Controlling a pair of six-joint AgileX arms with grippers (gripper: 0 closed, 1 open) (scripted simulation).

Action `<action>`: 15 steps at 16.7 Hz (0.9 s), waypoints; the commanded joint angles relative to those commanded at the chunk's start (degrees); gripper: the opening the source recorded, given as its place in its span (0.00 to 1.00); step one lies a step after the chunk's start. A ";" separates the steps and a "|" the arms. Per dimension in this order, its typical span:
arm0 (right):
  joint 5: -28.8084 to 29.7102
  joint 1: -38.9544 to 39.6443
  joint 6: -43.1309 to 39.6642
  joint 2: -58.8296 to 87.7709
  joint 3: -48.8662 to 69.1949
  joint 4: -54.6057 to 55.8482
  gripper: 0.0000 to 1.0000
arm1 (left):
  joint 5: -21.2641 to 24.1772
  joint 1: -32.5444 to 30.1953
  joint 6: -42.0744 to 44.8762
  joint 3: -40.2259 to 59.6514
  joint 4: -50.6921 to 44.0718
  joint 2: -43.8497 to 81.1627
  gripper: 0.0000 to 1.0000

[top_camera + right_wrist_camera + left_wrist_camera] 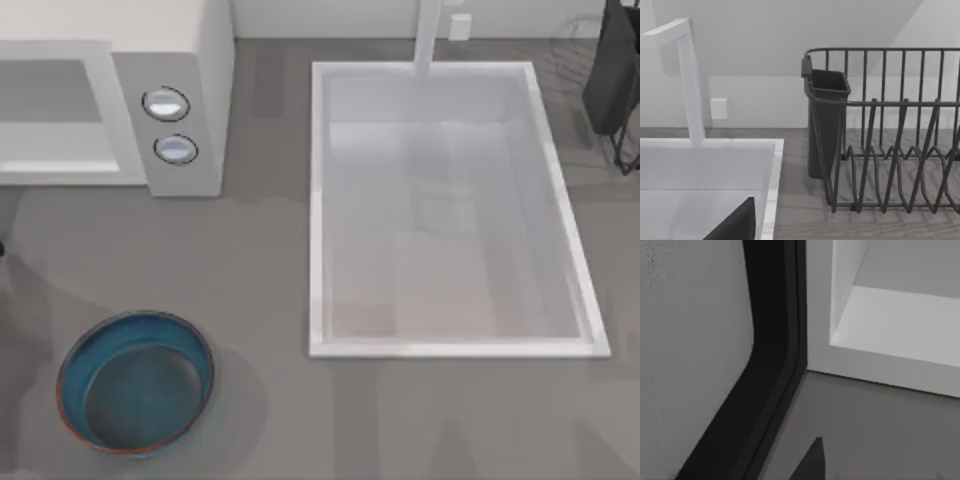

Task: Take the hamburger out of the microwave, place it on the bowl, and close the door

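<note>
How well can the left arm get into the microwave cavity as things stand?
Probably yes: the left wrist view looks from close by at the microwave, its cavity stands open, and nothing visible bars the opening.

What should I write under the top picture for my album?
A blue bowl waits below the white microwave, beside a big white sink.

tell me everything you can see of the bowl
The bowl is round and shallow, teal-blue inside with a thin reddish-brown rim, glossy like glazed ceramic. It stands upright and holds nothing, on the grey table near the top view's lower left, in front of the microwave and apart from it. Nothing else touches it.
</note>
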 joint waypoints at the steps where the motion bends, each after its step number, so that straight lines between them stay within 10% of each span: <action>1: 0.00 0.00 0.00 0.00 0.00 0.00 1.00 | -0.04 0.01 0.00 0.21 -3.21 -2.87 0.00; 15: 0.00 0.00 0.00 0.00 0.00 0.00 1.00 | -0.31 0.07 0.11 1.75 -25.11 -22.78 0.00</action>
